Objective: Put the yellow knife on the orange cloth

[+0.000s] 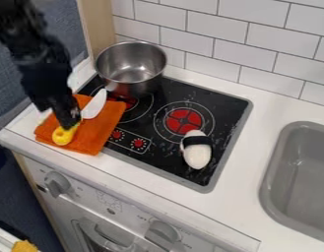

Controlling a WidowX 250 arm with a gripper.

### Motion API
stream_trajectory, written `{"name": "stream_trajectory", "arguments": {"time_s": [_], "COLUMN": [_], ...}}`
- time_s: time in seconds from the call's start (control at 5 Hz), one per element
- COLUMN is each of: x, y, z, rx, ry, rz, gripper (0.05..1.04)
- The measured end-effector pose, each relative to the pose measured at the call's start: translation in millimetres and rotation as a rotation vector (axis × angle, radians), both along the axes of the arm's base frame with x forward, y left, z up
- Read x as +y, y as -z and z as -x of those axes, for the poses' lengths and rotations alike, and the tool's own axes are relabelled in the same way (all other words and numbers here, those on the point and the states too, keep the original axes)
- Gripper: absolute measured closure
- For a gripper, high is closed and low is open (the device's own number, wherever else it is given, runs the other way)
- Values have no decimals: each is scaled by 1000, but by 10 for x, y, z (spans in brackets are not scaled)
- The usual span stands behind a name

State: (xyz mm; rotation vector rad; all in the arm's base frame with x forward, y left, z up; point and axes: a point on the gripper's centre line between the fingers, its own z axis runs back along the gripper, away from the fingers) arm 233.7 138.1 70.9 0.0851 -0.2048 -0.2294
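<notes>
- Gripper (69, 124): down at the yellow handle of the knife (63, 137), covering part of it. Can't tell if it's open, closed or gripping.
- Knife: over orange cloth (104, 129), handle toward counter front, white blade angled back toward pot, tip past cloth edge. Contact with cloth under the gripper: can't tell.
- Cloth: part on white counter (246, 170), part over left side of black stove (226, 106).
- Pot (131, 74): metal, upright, back left of stove.
- Sushi toy (197, 155): white, black band, front right of stove, by the red burner (184, 120).
- Sink (275, 170): gray, right of stove.
</notes>
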Motion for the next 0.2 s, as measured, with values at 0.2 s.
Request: {"name": "stream_trajectory", "arguments": {"time_s": [0.2], "x": [-49], "y": [-131], "z": [35], "rx": [-14], "ry": [20], "rz": [3], "gripper": [84]}}
